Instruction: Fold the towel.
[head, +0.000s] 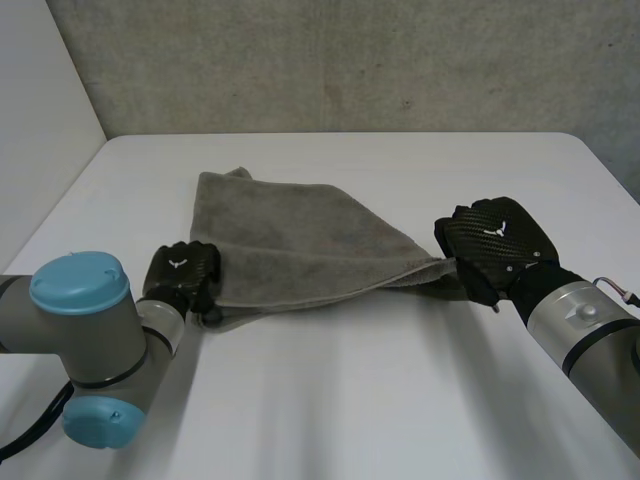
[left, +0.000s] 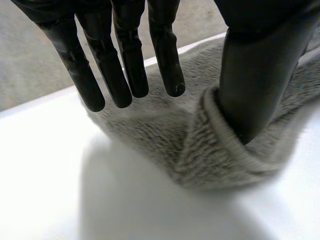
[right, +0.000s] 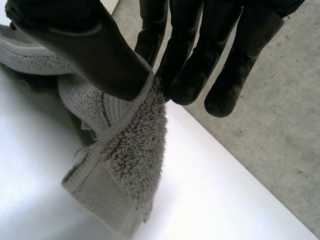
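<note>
The grey terry towel (head: 300, 235) is pinched at its right corner by the right hand (head: 495, 245); the near-left corner, only pressed by the straight-fingered left hand (head: 182, 270), should be gripped before lifting.

My left arm (head: 90, 330) sets the left hand (head: 182, 268) knuckles-up, fingers (left: 125, 65) straight and slightly spread, thumb (left: 255, 85) pressed into a fold of the towel (head: 290, 235). My right arm (head: 585, 330) ends in the right hand (head: 492, 240), thumb and fingertips pinching the towel's corner between them.
</note>
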